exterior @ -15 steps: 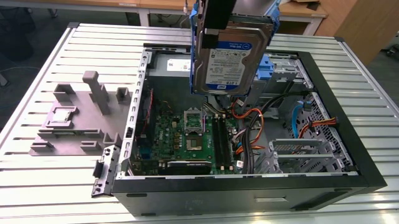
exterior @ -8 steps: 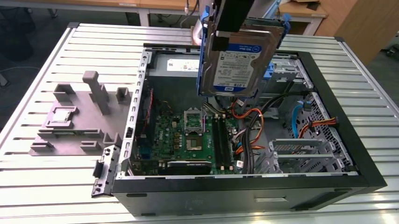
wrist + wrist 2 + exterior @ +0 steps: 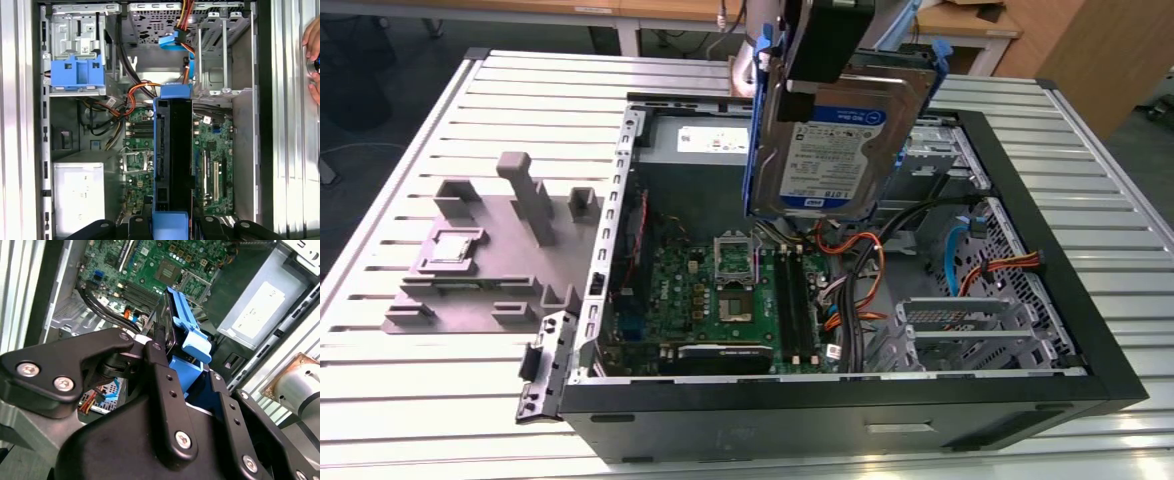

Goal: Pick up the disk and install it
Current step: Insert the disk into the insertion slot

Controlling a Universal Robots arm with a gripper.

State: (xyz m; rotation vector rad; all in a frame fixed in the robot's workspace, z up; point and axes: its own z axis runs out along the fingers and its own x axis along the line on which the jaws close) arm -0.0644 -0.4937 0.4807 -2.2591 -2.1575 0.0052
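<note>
Transport looks to be the step in hand; the disk (image 3: pixel 841 140) hangs on edge above the open computer case (image 3: pixel 854 400), over its motherboard (image 3: pixel 720 290) — jaws clamped on its flat faces; installing is not yet done — it calls for rails squared to a drive cage (image 3: pixel 974 325).

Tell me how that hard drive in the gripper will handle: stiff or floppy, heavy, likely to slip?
Probably stiff: the disk hangs upright from the gripper without sagging. Its metal body suggests heft. Gripped at one end, it could pivot.
</note>
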